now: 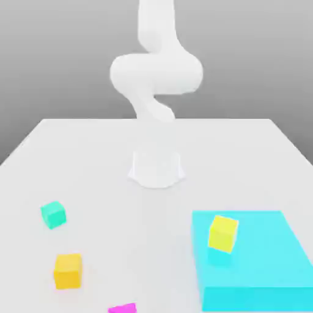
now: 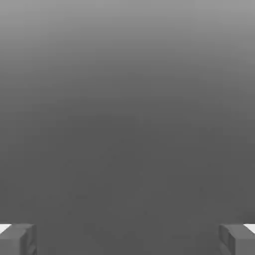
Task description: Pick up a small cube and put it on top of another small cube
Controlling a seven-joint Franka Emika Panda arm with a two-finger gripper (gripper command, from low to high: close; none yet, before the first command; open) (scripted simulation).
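A lemon-yellow cube (image 1: 222, 233) sits on the large cyan block (image 1: 269, 257) — near the table's (image 1: 92, 153) front right corner; a magenta cube (image 1: 123, 308) lies at the front edge.

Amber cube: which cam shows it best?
Exterior view. The amber cube sits fully visible on the table, toward that view's lower left, below the teal cube. The hand view gives nothing of it: grey background and fingertips.

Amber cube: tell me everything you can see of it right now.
The amber cube is a small, plain, deep orange-yellow block with flat matte-looking faces, its top lighter than its front. It sits flat and upright on the white table, near the exterior view's lower left. Nothing touches it: the teal cube lies apart behind it, the magenta cube apart toward the front.
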